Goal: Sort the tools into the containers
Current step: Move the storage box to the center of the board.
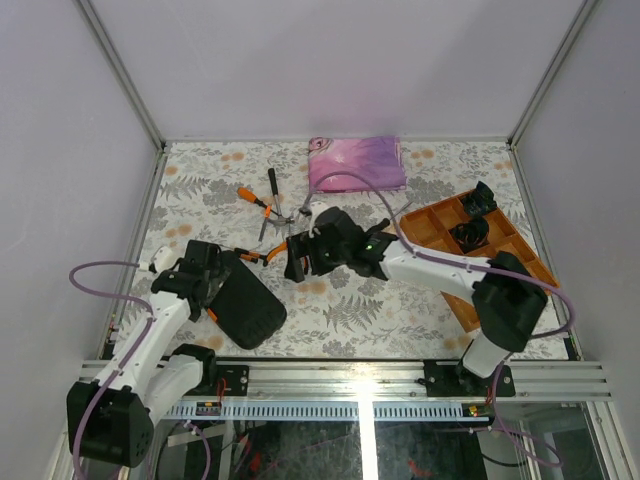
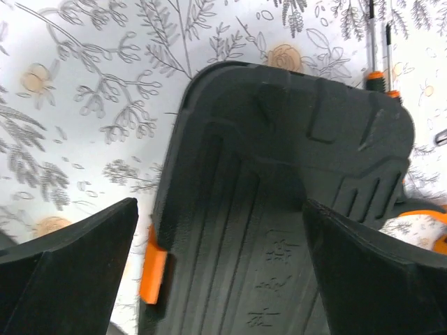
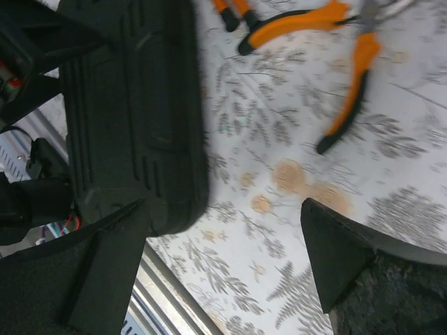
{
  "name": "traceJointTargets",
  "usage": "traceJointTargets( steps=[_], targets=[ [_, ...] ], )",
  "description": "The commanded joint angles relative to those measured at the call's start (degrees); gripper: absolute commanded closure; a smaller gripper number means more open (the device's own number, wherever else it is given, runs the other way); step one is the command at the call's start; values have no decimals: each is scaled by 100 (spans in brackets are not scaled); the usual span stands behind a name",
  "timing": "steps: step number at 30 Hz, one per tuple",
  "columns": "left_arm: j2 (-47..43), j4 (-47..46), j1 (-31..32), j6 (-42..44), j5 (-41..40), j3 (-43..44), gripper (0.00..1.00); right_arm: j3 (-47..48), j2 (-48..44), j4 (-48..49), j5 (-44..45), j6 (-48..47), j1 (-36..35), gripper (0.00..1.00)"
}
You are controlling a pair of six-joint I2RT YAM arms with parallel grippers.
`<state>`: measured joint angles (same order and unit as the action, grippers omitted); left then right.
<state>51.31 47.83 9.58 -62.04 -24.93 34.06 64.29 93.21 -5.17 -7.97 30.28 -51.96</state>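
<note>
The container, a black clamshell tool case (image 1: 248, 308) (image 2: 279, 188) (image 3: 133, 112), lies shut at the near left, and an orange latch (image 2: 154, 273) shows on its side. My left gripper (image 1: 203, 276) (image 2: 220, 279) hangs open just over the case's end; one finger (image 2: 70, 269) is outside the latch edge and the other (image 2: 377, 276) is over the lid. My right gripper (image 1: 293, 262) (image 3: 223, 265) is open above bare cloth beside the case, holding nothing. Orange-handled pliers (image 3: 346, 63) (image 1: 272, 257) lie just beyond it. A screwdriver (image 1: 252, 198) and a slim black tool (image 1: 270, 205) lie farther back.
A folded pink-purple cloth (image 1: 356, 163) lies at the back centre. An orange divided tray (image 1: 437, 222) with two black coiled bundles (image 1: 471, 236) sits at the right. Metal frame rails border the floral tablecloth, with the near rail (image 3: 174, 300) well short of the right gripper.
</note>
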Motion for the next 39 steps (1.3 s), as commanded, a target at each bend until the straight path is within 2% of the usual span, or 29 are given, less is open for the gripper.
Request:
traceJointTargets(
  steps=[1,7,12,17,24,30,34,39],
  targets=[
    [162,-859,-43,293,554,-273,0,500,580,552,-296,242,-310,5],
    [296,-1719,-34,806,1552,-587,0,611,1007,601,-362,265,-324,5],
    [344,-2138,127,964,1911,-784,0,522,992,410,-59,166,-323,5],
    [327,-2590,572,904,2170,-928,0,339,813,225,352,33,-321,5],
    [469,-3201,1423,738,2287,-1026,0,-306,264,262,638,-10,-196,4],
    [830,-3698,2052,837,2302,-869,0,-1121,-501,504,288,41,275,3],
    [1151,-4003,2355,1025,2406,-697,0,-1737,-1062,703,129,9,574,2],
    [1350,-3994,2480,1413,2368,-403,0,-2100,-1553,701,365,-75,661,1]
  ],
)
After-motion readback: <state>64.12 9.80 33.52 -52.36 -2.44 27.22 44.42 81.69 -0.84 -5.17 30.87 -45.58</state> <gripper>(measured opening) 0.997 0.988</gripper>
